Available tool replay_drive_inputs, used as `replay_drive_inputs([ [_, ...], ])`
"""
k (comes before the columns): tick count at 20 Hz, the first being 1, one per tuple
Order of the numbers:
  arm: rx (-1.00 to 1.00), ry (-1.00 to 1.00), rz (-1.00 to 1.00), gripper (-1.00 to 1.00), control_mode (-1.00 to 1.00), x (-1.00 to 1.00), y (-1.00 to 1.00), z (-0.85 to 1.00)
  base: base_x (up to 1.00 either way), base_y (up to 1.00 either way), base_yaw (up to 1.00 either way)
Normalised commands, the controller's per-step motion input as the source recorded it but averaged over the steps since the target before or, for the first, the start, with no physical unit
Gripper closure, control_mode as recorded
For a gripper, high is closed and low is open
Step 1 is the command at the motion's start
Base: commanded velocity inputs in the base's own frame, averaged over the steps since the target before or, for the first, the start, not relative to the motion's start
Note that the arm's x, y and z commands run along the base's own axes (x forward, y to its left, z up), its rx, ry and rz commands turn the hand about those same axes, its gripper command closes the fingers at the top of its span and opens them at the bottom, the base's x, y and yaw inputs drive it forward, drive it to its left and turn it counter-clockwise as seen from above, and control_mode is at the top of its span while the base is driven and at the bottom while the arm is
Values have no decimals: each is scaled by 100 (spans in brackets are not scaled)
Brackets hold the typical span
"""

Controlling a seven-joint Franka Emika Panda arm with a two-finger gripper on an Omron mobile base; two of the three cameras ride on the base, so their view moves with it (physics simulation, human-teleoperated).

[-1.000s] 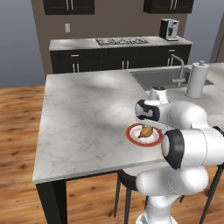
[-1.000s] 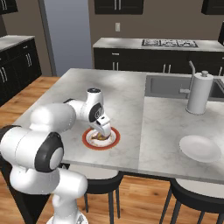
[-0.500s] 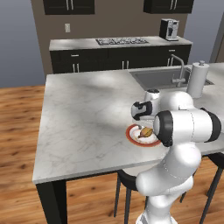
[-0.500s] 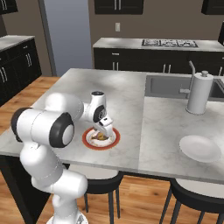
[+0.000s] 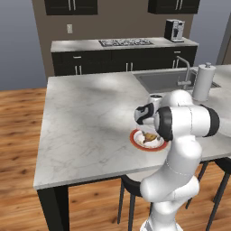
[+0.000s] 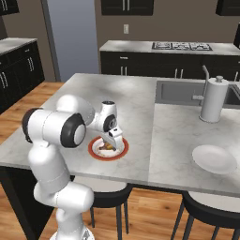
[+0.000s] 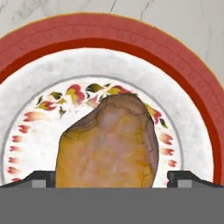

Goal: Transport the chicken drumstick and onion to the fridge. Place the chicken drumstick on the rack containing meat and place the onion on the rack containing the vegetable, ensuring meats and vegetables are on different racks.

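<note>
Red-rimmed plate (image 7: 109,30) under chicken drumstick (image 7: 109,146)

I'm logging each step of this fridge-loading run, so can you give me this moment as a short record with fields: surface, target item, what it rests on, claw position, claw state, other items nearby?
surface: marble island counter
target item: chicken drumstick, golden-brown
rests on: red-rimmed plate with floral pattern, near the counter's front edge
claw position: claw low over the plate, a finger tip on either side of the drumstick
claw state: open, not yet closed on the drumstick
other items: plain white plate, paper towel roll, sink
</note>
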Motion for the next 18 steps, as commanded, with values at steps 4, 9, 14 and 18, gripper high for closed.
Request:
replay_drive_inputs([
  [4,0,11,-7,-100,-100,0,0,-34,0,0,0],
  [9,0,8,-6,-100,-100,0,0,-44,0,0,0],
  [14,0,7,-6,-100,-100,0,0,-73,0,0,0],
  [18,0,9,-10,100,-100,0,19,-81,0,0,0],
])
